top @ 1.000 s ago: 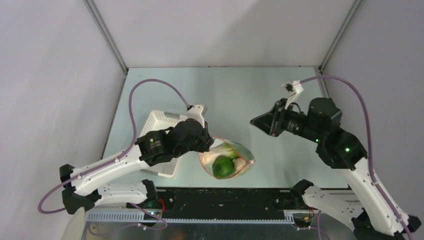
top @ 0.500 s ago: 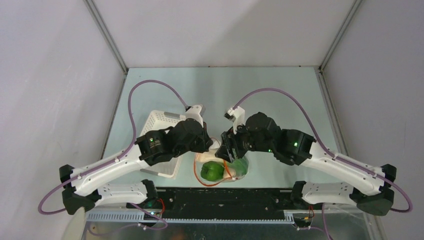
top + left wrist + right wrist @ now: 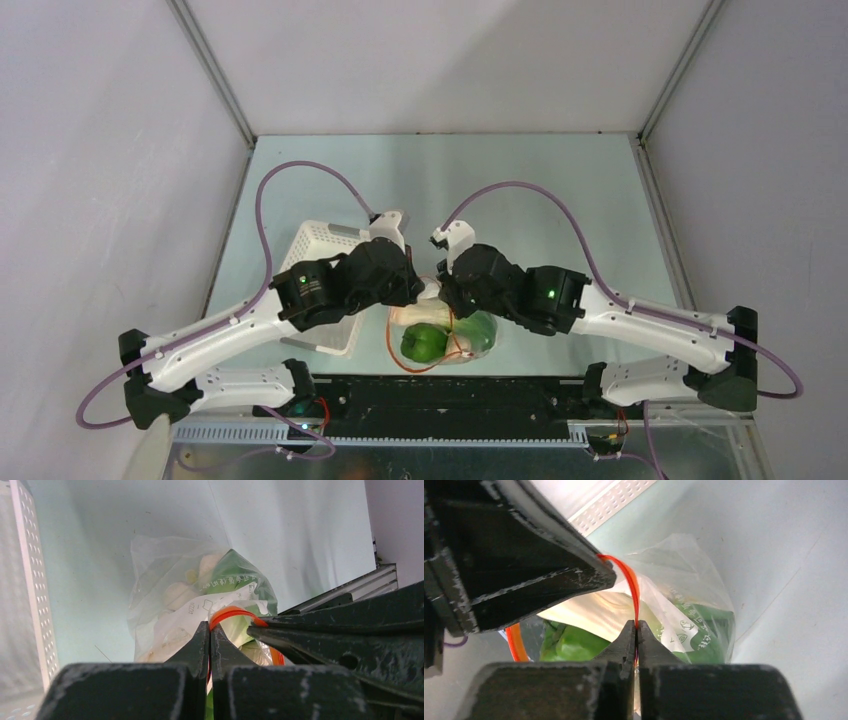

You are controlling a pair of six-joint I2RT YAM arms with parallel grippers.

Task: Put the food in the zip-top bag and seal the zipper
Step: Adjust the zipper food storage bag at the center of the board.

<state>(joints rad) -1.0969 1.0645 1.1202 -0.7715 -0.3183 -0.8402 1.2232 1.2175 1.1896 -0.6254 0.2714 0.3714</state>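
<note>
Swung in from 2 o'clock; now pinches zipper (image 3: pixel 636 600) with right gripper (image 3: pixel 636 626) and left gripper (image 3: pixel 209 627); may slip if dragged askew, leaving gaps.

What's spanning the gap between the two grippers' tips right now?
A short arc of the zipper runs from the left gripper to the right gripper, both pinched on it; the right wrist view shows it.

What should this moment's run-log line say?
phase: sealing | left gripper: shut on zipper | right gripper: shut on zipper | food: in zip-top bag | seal: incomplete
</note>
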